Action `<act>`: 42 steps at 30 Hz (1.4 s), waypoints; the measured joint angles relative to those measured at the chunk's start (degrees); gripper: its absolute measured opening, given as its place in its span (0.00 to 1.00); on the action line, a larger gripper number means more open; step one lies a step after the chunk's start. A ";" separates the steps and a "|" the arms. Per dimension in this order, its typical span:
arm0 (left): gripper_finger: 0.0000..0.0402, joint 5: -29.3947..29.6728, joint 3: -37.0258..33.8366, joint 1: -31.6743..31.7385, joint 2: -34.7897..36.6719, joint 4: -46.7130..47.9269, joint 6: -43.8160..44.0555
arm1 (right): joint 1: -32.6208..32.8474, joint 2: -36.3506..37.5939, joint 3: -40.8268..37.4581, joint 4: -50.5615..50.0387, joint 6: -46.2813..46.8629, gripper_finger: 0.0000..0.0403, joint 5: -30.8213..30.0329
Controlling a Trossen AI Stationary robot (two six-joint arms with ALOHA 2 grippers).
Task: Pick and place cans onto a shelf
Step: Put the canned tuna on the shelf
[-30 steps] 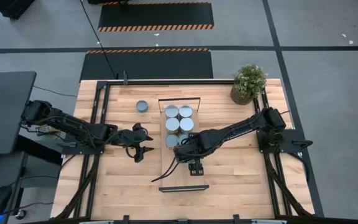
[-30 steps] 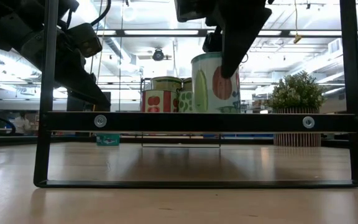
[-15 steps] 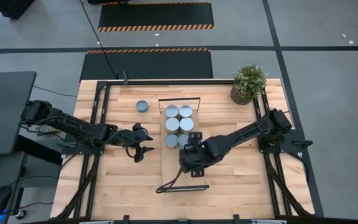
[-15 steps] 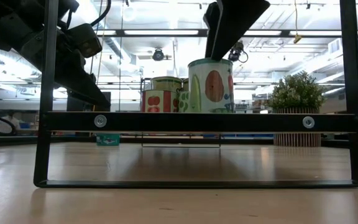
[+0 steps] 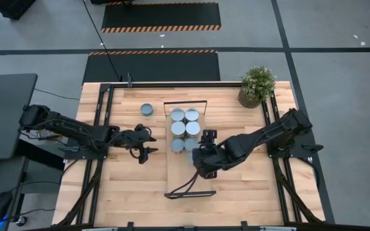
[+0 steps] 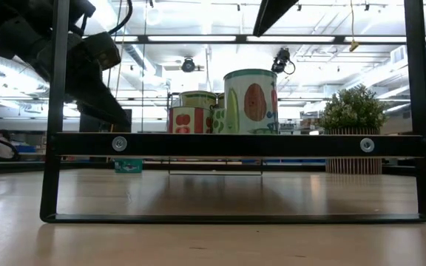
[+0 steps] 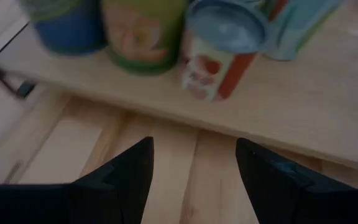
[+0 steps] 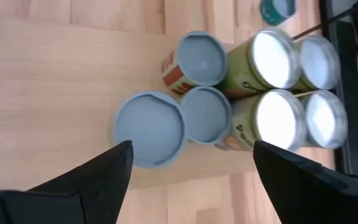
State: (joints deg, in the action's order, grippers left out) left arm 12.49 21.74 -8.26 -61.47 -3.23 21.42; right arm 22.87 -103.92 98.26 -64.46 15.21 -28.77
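The shelf (image 5: 188, 179) is a long narrow light-wood board with black end frames (image 6: 235, 144), and several cans stand on its far half (image 5: 185, 122). The nearest can (image 8: 151, 129) (image 6: 251, 101) stands upright on its base, clear of both grippers. One more can (image 5: 147, 110) stands on the table left of the shelf. My right gripper (image 5: 201, 151) hangs open and empty above the nearest can, pointing down. My left gripper (image 5: 148, 146) (image 7: 194, 180) is open and empty, low over the table, left of the shelf and facing the cans (image 7: 219, 50).
A potted green plant (image 5: 257, 85) stands at the table's far right. The near half of the shelf board (image 8: 55, 93) is bare. Black frame rails (image 5: 101, 128) run along the table's left and right sides.
My right gripper has set the nearest can down on the shelf, let go of it and gone straight up. In the low view only a tip of it shows at the top now. The can stands still and upright where it was left.
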 joint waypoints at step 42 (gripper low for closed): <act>0.85 0.36 11.55 40.79 -8.95 16.25 -11.31 | -12.23 39.32 -61.32 72.56 -19.28 0.84 3.19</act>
State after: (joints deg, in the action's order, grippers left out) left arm 12.84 33.29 32.52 -70.42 13.02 10.11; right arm 10.64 -64.60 36.94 8.10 -4.07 -25.57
